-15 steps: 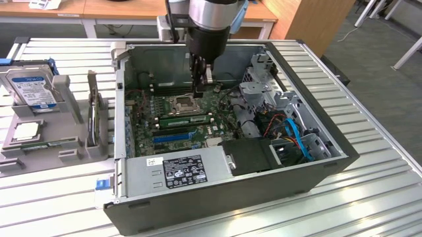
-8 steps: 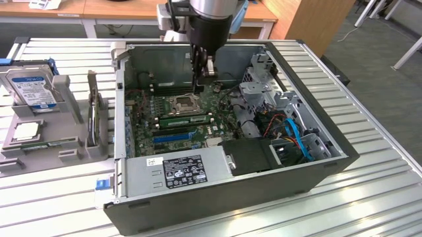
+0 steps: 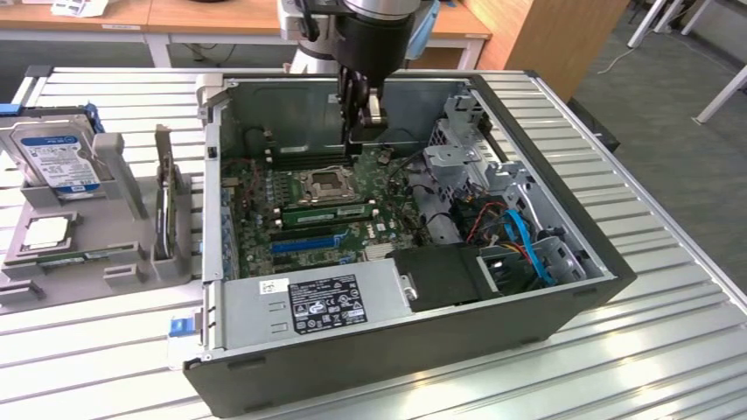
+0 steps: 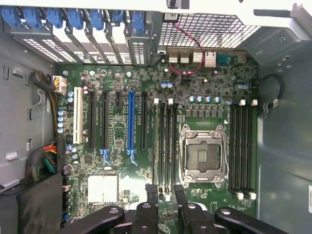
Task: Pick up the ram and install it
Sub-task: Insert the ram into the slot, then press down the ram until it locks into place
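Observation:
My gripper [image 3: 366,129] hangs inside the open computer case [image 3: 548,289], above the motherboard near the back wall. Its jaws stand apart with nothing between them. In the wrist view the two dark fingers [image 4: 150,202] frame one end of the memory slots [image 4: 165,146] next to the processor socket [image 4: 204,151]. A long green ram stick [image 3: 331,211] stands on edge in a slot beside the socket [image 3: 324,184], well below the gripper and not touching it. Another thin green strip [image 3: 84,256] lies in the grey fixture at the exterior view's left.
The grey fixture [image 3: 129,262] also holds a hard drive [image 3: 56,157] and a square silver processor [image 3: 47,232]. A power supply [image 3: 315,302], drive cage [image 3: 461,162] and blue cables [image 3: 531,254] crowd the case. A blue expansion slot [image 4: 130,122] runs beside the memory slots.

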{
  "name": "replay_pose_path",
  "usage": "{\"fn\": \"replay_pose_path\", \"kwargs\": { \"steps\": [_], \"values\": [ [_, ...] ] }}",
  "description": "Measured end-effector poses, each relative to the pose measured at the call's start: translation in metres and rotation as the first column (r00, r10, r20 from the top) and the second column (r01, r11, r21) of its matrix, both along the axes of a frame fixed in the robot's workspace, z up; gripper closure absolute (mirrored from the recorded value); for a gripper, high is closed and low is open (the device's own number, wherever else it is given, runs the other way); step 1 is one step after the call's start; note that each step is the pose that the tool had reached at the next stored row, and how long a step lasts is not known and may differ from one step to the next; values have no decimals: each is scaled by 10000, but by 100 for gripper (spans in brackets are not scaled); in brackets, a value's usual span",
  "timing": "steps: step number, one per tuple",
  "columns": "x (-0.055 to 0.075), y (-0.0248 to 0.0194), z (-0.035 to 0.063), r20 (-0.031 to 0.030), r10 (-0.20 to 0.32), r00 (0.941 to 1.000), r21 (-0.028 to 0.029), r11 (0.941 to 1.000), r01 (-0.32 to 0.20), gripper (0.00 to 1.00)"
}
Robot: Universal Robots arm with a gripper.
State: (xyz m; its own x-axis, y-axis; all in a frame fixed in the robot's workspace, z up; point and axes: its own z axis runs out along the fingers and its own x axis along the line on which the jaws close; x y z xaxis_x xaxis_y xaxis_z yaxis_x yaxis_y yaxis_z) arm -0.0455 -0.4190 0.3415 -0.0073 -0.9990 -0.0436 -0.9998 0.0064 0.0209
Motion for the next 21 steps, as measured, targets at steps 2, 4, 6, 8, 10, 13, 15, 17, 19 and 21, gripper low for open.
{"fn": "replay_pose_path", "kwargs": {
  "steps": [2,4,6,8,10,13,15,17,19,21],
  "values": [
    [0,0,0,-1,0,10000,-1,10000,0,74],
    [0,0,1,-1,0,10000,-1,10000,0,74],
    [0,0,1,-1,0,10000,-1,10000,0,74],
    [0,0,1,-1,0,10000,-1,10000,0,74],
    [0,0,1,-1,0,10000,-1,10000,0,74],
    [0,0,0,-1,0,10000,-1,10000,0,75],
    [0,0,0,-1,0,10000,0,10000,0,82],
    [0,0,0,-1,0,10000,0,10000,0,90],
    [0,0,0,-1,0,10000,0,10000,0,90],
    [0,0,1,-1,0,10000,-1,10000,0,90]
  ]
}}
